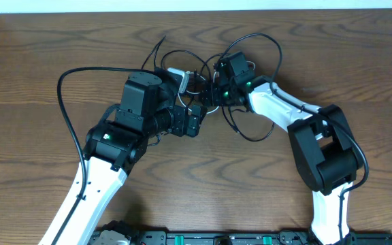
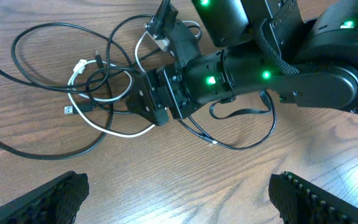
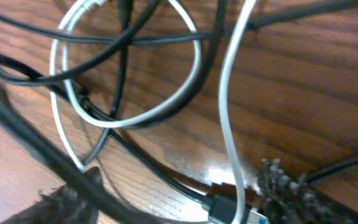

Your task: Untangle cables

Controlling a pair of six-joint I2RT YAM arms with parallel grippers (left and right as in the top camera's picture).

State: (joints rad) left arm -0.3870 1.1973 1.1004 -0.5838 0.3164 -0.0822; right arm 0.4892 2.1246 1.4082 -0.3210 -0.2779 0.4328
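The cables lie tangled on the wood table between my two grippers, several thin black strands with one white cord. In the left wrist view the white cord loops through black strands. My left gripper is open and empty, high above the table. My right gripper is low over the tangle and reaches into it in the left wrist view. Its fingers are open, with a black plug and the white cord between them.
The left arm's thick black wire arcs over the table at left. Loose black loops reach toward the back and in front of the right arm. The table's far edge runs along the top.
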